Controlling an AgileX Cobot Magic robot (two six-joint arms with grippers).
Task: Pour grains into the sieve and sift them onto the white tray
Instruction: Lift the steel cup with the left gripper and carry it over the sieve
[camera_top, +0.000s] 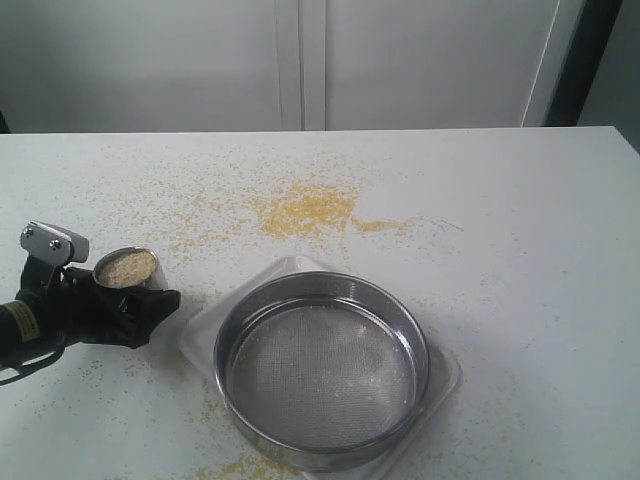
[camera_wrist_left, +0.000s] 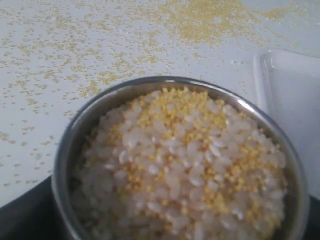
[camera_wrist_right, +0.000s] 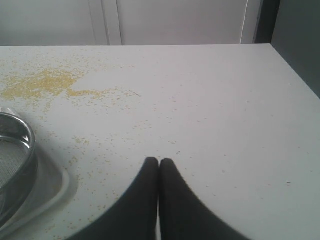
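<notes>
left pincer (camera_top: 135, 295) flanks the steel cup (camera_wrist_left: 65, 150) brimful of grains (camera_wrist_left: 185, 165) on the table (camera_top: 520, 220); whether it's grasping, i cannot tell. right pincer (camera_wrist_right: 159, 165) clenched, empty. sieve (camera_top: 322, 375) rests in the white tray (camera_top: 200, 338) nearby.

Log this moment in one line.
pre-pour | cup: full of grains, left jaws around it, grip unclear | right jaws: shut, empty | sieve: unfilled, on white tray

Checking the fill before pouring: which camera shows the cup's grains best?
The left wrist view: the grains fill the cup up close, white rice and yellow meal distinct. The exterior view shows them small at the left. The right wrist view misses the cup, showing spilled meal on the table.
</notes>
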